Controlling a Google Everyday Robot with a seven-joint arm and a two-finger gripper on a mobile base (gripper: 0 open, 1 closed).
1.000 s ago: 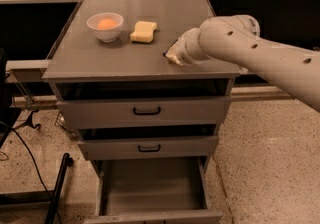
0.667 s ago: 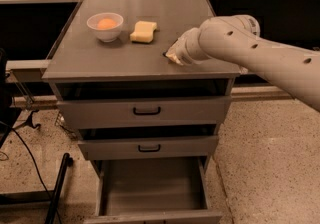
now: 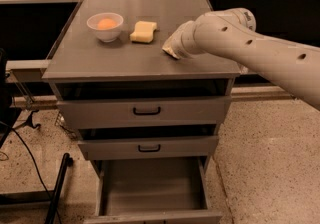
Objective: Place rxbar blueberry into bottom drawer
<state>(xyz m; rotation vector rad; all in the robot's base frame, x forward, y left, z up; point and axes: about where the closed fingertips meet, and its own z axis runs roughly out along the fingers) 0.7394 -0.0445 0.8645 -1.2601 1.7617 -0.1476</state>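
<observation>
The arm has risen slightly since the earlier frames: the long cream-coloured robot arm (image 3: 250, 48) reaches in from the right at the same slant, and its pale gripper (image 3: 171, 50) is down at the right part of the grey metal desk (image 3: 100, 60), at or just above its top. The thick wrist covers most of the gripper from this angle, so whether it is released or clenched on something cannot be told.

The rxbar blueberry in its dark wrapper does not show anywhere in this view; whether it lies hidden beneath the gripper cannot be told.

To the left of the gripper, apart from it, a yellow rectangular sponge block (image 3: 143, 31) lies flat on the desk. Further left, just beside the sponge, stands a small white round bowl (image 3: 105, 26) with an orange rounded item (image 3: 106, 23) inside.

Below the top, the shallow grey top drawer (image 3: 146, 111) with a black handle is pulled out slightly, and so is the shallow grey middle drawer (image 3: 149, 148) under it. The deep grey bottom drawer (image 3: 150, 188) is pulled well out, its plain grey floor in full sight.

A black cable (image 3: 20, 143) trails over the speckled floor (image 3: 260, 158) at the left, near a black slanted pole (image 3: 57, 188).
</observation>
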